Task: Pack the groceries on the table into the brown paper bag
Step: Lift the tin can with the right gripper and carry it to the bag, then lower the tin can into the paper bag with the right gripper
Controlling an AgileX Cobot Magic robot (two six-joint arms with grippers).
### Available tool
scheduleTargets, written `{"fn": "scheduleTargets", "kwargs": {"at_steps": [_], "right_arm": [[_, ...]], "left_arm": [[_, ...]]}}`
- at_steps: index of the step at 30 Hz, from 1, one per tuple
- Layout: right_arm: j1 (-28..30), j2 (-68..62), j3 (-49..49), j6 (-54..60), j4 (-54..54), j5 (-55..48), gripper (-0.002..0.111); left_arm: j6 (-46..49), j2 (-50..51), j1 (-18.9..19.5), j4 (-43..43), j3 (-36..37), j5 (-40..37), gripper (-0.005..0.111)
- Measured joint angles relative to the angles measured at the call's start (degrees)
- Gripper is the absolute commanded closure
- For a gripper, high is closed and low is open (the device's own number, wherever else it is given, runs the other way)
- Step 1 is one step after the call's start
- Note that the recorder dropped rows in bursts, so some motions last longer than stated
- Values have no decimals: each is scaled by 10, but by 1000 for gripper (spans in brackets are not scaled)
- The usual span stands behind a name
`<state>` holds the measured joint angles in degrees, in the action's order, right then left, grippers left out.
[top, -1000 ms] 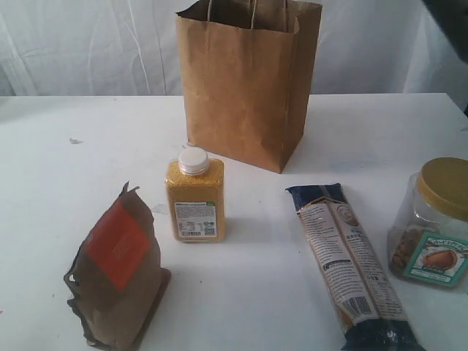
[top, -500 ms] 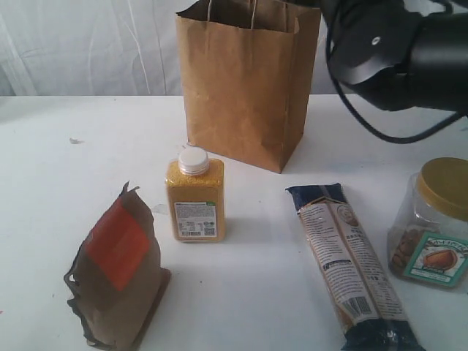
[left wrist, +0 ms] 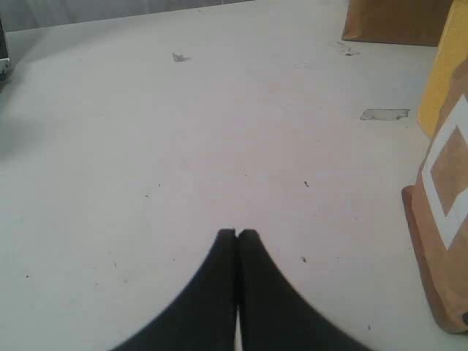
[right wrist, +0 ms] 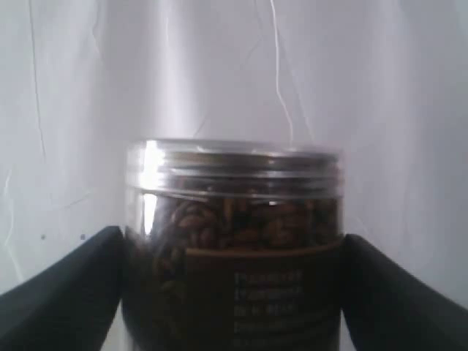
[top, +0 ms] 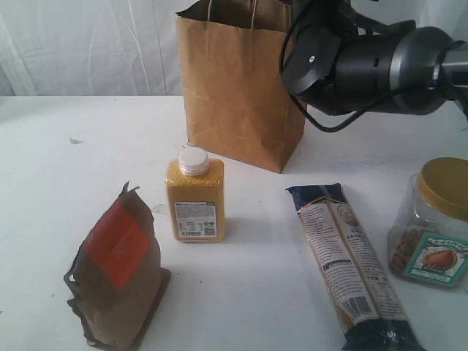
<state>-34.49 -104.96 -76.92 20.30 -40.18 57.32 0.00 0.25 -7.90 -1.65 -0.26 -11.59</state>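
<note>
The silver-lid jar (right wrist: 232, 219), with dark contents behind a brown label, stands upright in the right gripper (right wrist: 234, 274). The gripper's fingers (right wrist: 66, 278) are spread wide and touch the jar on both sides. Behind the jar the wrist view shows only white curtain and no bag, so I cannot tell whether the jar is over the mouth.

In the exterior view the right arm (top: 358, 66) fills the upper right of the frame. Its wrist overlaps the top right corner of the bag (top: 238, 88), and the jar and fingers are hidden there. I judge that the opening lies just left of and below the hand, so the drop turns on a shift left before lowering, with the jar's axis vertical.

The left gripper (left wrist: 236, 235) is closed on nothing, well above the table (left wrist: 183, 146). It is near the pouch (left wrist: 439, 278) and well apart from the bag.
</note>
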Motion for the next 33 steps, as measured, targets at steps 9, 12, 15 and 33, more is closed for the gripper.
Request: {"fn": "scheduleTargets", "kwargs": {"at_steps": [9, 12, 15, 33], "right_arm": [[0, -42, -51, -12, 1, 7, 91], [0, -45, -51, -5, -2, 23, 91], [0, -45, -51, 17, -9, 53, 91], [39, -71, -51, -13, -8, 41, 91]], "left_arm": [[0, 0, 0, 0, 0, 0, 107], [0, 0, 0, 0, 0, 0, 107], [0, 0, 0, 0, 0, 0, 107], [0, 0, 0, 0, 0, 0, 107]]}}
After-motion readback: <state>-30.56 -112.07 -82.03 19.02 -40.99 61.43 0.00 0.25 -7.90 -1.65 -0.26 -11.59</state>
